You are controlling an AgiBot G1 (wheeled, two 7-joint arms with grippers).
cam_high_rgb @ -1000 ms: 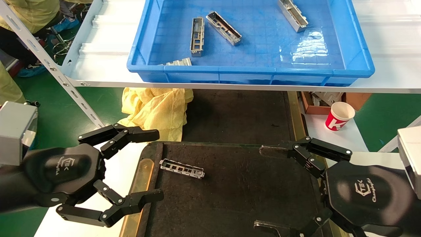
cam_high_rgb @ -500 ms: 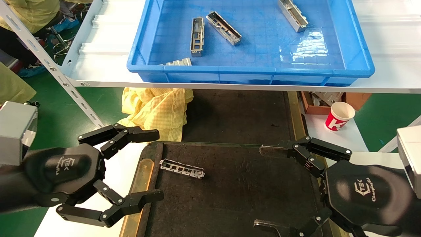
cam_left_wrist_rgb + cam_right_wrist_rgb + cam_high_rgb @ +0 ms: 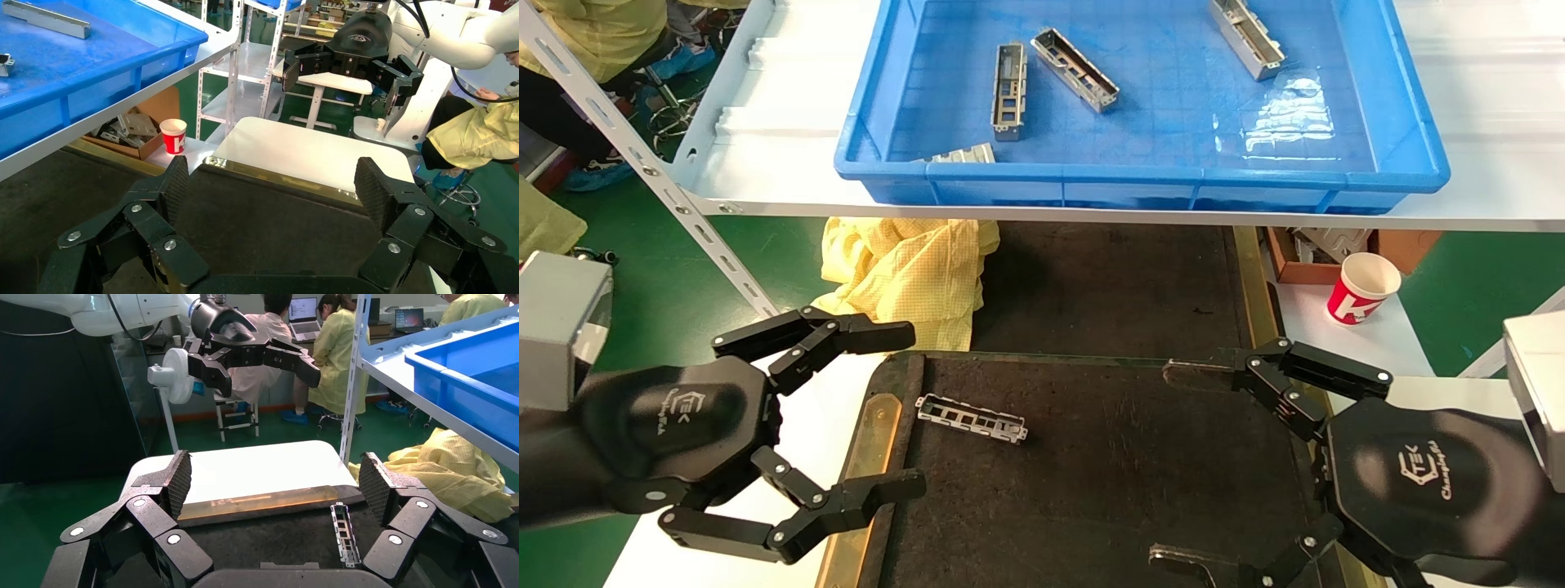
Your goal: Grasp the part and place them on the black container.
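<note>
One part lay flat on the black container, near its left brass edge; four more parts sat in the blue bin on the shelf above. The left gripper hovered over the container's left edge, fingers spread wide and empty. The right gripper hovered over its right side, likewise spread and empty.

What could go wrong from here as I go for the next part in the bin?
The part against the blue bin's near wall may be hard to grasp there. A new part could land on the part already lying on the black container. Both open grippers, left and right, sit below the shelf and could strike it when rising.
</note>
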